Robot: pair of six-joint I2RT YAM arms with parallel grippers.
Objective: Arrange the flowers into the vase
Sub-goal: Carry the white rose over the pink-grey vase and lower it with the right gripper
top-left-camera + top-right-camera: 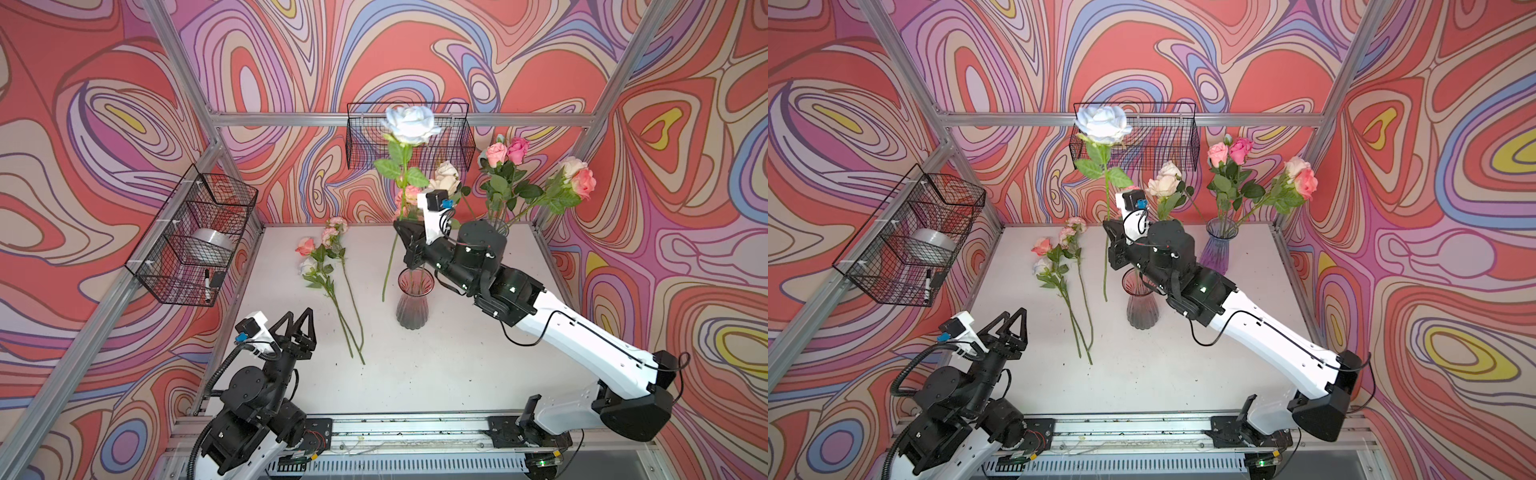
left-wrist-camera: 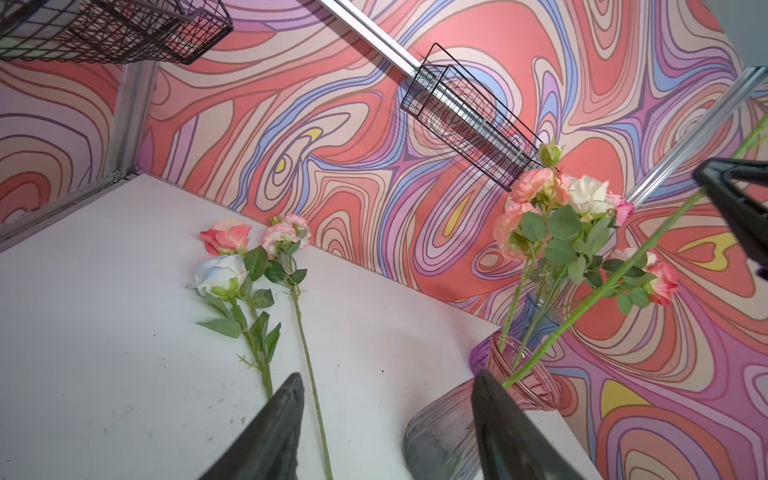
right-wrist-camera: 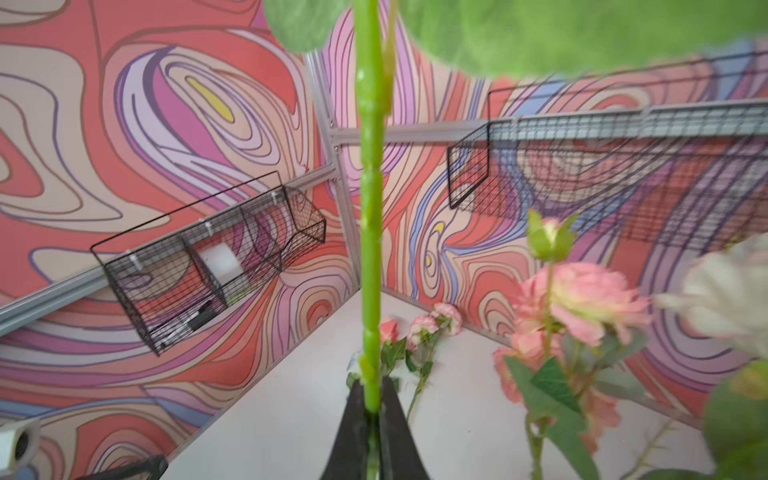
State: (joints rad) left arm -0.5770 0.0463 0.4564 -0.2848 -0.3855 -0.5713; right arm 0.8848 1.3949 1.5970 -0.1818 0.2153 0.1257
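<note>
We see the right gripper (image 1: 409, 241) clamped on the green stem of a tall pale blue-white artificial rose (image 1: 410, 121), which stands upright. In both top views its lower end hangs just left of the ribbed pink glass vase (image 1: 413, 305). The left gripper (image 1: 298, 312) sits near left, jaws apart and empty. A few pink and white flowers (image 1: 322, 257) lie on the white tabletop (image 1: 436, 374), between swirl-patterned walls (image 1: 104, 124). The right arm partly hides the far purple glass vase (image 1: 1219, 251).
</note>
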